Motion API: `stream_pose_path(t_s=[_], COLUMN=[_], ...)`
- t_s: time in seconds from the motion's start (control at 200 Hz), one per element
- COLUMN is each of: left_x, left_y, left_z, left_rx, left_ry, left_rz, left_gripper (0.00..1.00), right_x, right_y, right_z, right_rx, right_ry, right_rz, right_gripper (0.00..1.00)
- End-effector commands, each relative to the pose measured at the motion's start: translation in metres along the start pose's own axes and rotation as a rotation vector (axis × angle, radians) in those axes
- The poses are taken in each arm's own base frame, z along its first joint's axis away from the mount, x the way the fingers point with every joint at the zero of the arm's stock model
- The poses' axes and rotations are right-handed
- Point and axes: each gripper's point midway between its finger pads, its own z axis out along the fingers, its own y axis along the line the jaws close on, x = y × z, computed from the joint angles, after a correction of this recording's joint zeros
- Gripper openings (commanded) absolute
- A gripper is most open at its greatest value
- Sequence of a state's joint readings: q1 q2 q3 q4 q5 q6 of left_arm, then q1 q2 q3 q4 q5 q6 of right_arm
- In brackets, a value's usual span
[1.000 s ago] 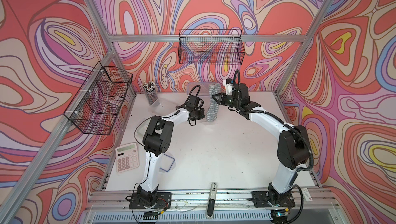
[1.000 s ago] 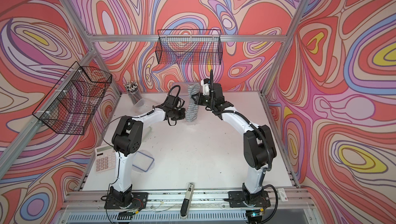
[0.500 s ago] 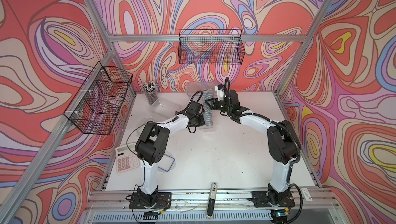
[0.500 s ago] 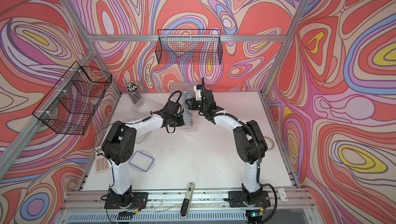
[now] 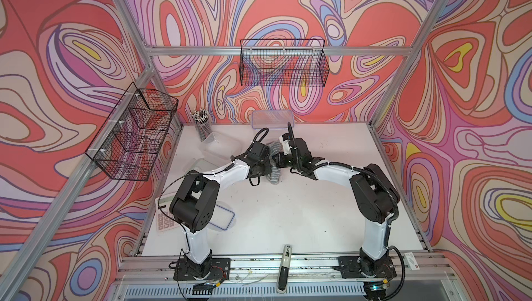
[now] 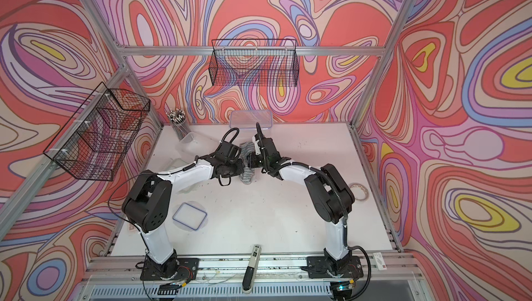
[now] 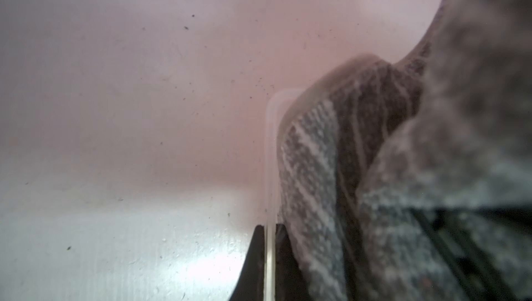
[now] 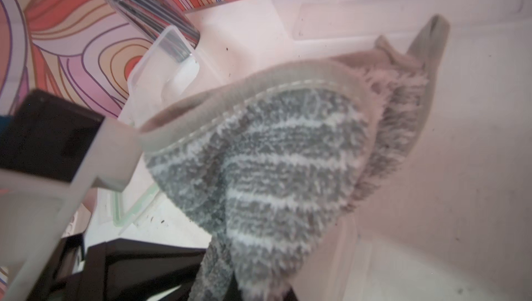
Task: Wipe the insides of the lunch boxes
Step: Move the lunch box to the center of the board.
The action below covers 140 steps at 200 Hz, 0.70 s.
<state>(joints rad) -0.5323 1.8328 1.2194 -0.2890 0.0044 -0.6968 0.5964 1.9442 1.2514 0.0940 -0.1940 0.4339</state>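
My left gripper (image 7: pixel 270 233) is shut on the thin clear wall of a lunch box (image 7: pixel 272 141); in both top views it sits mid-table (image 5: pixel 260 170). My right gripper (image 5: pixel 277 160) faces it from the right and is shut on the grey striped cloth (image 8: pixel 273 170), whose bunched end lies inside that box (image 8: pixel 446 155). The cloth hides the right fingertips. A small clear lunch box (image 5: pixel 211 138) stands by the pen cup, and another (image 5: pixel 226 148) lies beside it. A blue-rimmed lunch box rests at the back wall (image 5: pixel 272 118) and a blue-rimmed lid front left (image 6: pixel 190 216).
A mesh pen cup (image 5: pixel 201 125) stands at the back left and a calculator (image 5: pixel 164 219) at the front left edge. Wire baskets hang on the back wall (image 5: pixel 283 63) and the left wall (image 5: pixel 132 132). A tape roll (image 6: pixel 358 191) lies right; a handheld tool (image 5: pixel 285 268) lies on the front rail.
Both grippers have come forward and closer together. The cloth, standing tall a second ago, is now lower and bunched inside the held box.
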Motion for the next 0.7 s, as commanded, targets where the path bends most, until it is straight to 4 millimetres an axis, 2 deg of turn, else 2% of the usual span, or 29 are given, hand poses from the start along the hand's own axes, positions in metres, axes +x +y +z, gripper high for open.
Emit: stream_pose_path(t_s=[0.0,0.15,0.336,0.566,0.581,0.696], left_x=[-0.01,-0.013,-0.013,0.006,0.003,0.008], left_y=[0.008,0.005,-0.013,-0.037,-0.042,-0.052], left_z=[-0.012,-0.014,-0.019,-0.013,-0.013,-0.014], left_rx=[-0.084,-0.085,-0.023,0.065,0.088,0.146], left_ry=[-0.04,-0.051,-0.067,-0.028,-0.046,-0.049], left_rz=[-0.036,-0.042,0.003,0.089,0.091,0.107], left_gripper=[0.0,0.0,0.0,0.0,0.0,0.0], right_x=[0.022,0.052,0.086,0.117,0.119,0.126], right_y=[-0.002,-0.002,0.002,0.007,0.007,0.004], right_z=[-0.012,-0.01,-0.003,0.008,0.008,0.016], right_rx=[0.071,0.089,0.058,0.05,0.054,0.065], right_ry=[0.07,0.19,0.356,0.553,0.565,0.594], right_rz=[-0.063,-0.04,0.041,0.146,0.154,0.199], right_gripper=[0.0,0.0,0.0,0.0,0.0,0.0])
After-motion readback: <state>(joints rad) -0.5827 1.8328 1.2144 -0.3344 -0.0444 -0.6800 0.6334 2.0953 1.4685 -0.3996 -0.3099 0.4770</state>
